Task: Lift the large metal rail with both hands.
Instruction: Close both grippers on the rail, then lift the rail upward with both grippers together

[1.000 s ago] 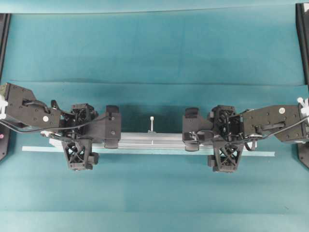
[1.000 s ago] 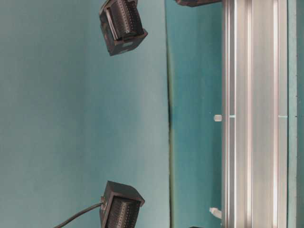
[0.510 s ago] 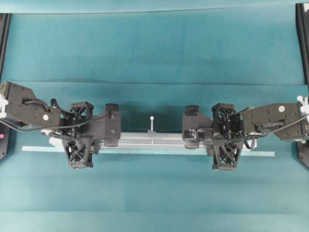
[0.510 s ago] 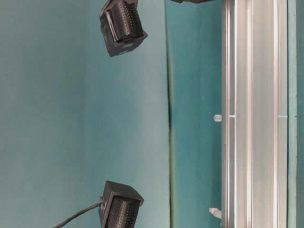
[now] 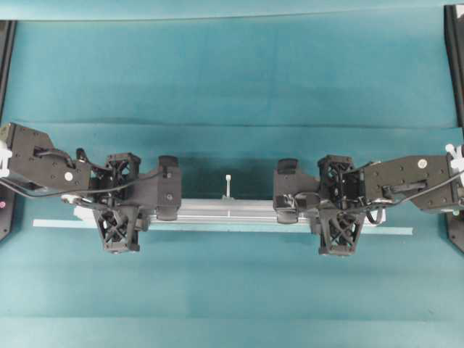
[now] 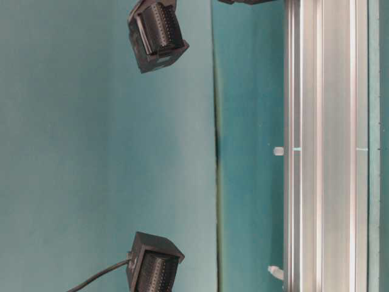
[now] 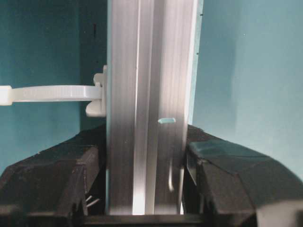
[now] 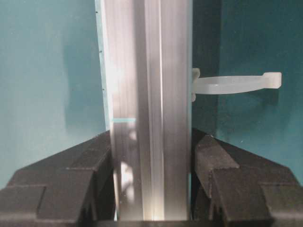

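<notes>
Seen from overhead, a teal cloth-covered table (image 5: 232, 72) fills the frame. Across the lower middle, a long silver rail (image 5: 228, 210) lies flat with its long axis running left to right, and a thin pale strip (image 5: 51, 223) of similar length lies just beside it on the lower side.

At the left of the frame, the left gripper (image 5: 119, 203) reaches in from the left edge and straddles the rail near its left end, one lattice finger above the rail in the picture and one below. In the left wrist view the rail (image 7: 149, 109) runs straight up the frame between the two black fingers (image 7: 52, 179), which press against both of its sides: partly closed and clamped on the rail. A white cable tie (image 7: 52, 93) sticks out sideways from the rail just ahead of the grip.

At centre, another small white cable tie (image 5: 228, 185) stands on the rail's upper side, between the two arms.

At the right, the right gripper (image 5: 339, 206) mirrors the left, straddling the rail near its right end. Its wrist view shows the rail (image 8: 149, 109) squeezed between both fingers (image 8: 236, 184), again partly closed and gripping, with a cable tie (image 8: 236, 82) just beyond.

Each gripper holds its own end, so the lift probably calls for both arms rising together to keep the long axis level.
</notes>
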{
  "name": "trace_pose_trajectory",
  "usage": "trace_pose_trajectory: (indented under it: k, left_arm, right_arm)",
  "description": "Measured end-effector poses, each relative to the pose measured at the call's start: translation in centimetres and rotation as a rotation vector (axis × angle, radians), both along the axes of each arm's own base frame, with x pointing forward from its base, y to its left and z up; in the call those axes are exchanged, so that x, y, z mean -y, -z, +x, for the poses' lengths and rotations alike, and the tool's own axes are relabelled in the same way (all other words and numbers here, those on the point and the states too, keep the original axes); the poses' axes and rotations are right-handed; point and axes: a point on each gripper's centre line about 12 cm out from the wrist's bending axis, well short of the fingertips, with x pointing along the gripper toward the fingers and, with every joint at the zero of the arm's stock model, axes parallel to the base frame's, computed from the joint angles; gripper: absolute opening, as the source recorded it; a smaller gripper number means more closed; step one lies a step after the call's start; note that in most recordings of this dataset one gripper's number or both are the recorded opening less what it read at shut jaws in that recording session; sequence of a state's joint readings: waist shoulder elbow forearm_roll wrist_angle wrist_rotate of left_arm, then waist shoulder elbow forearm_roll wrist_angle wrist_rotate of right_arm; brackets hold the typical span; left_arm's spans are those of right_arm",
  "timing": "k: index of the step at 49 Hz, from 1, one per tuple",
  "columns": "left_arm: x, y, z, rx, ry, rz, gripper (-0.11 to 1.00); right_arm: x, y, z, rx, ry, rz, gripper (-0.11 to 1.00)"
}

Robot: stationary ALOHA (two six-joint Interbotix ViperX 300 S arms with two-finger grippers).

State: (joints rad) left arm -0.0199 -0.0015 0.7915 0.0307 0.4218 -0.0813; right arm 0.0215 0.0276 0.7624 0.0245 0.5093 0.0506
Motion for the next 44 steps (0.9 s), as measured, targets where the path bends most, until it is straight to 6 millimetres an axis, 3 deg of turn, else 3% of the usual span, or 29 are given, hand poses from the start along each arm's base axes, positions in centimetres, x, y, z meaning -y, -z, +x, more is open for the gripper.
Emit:
trace_pose_trajectory:
  k: [17, 29, 44]
  left_arm:
    - [0.0, -0.8, 0.1, -0.020, 0.004, 0.002, 0.37]
    - [-0.1, -4.6, 0.0, -0.021, 0.001, 0.006, 0.37]
    - [-0.3, -10.4, -0.6, 0.005, -0.007, 0.008, 0.37]
  right_arm:
    - [-0.2, -1.2, 0.1, -0.029, 0.002, 0.010, 0.40]
    - [-0.3, -4.5, 0.2, -0.051, -0.004, 0.013, 0.40]
    - [-0.4, -10.5, 0.1, -0.040, -0.008, 0.018, 0.40]
